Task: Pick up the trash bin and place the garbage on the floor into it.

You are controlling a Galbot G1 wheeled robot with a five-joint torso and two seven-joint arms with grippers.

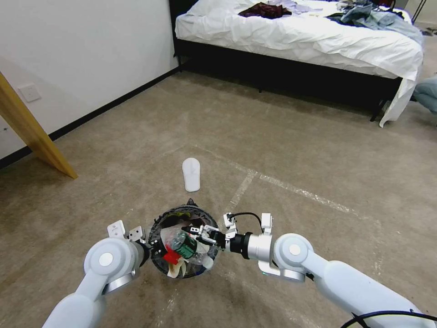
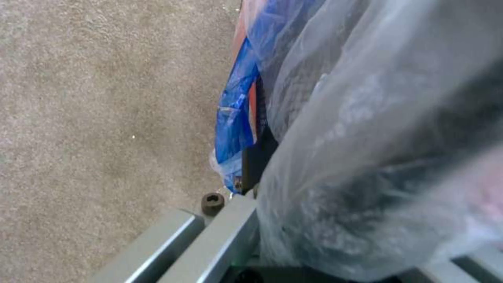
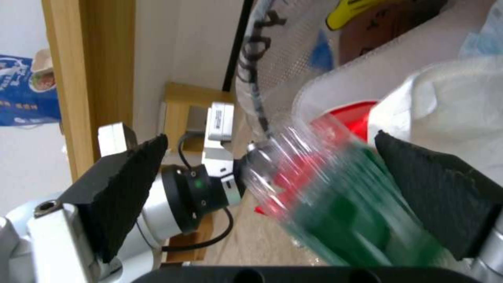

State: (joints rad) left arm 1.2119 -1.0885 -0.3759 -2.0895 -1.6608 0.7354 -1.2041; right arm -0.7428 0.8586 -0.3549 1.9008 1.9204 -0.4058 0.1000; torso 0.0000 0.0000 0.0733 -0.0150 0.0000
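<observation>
Dropping clear bottle (image 3: 335, 188) into trash bin (image 1: 157, 259), right gripper (image 1: 199, 233) jaws wide; left gripper (image 1: 154, 248) clamps rim. Next up: far slipper (image 1: 190, 174).

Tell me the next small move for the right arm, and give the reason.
Probably draw the right pincer back from the trash bin. Its pads stand wide apart, the plastic bottle is still falling above the bin's litter, and a white slipper waits on the floor ahead.
</observation>
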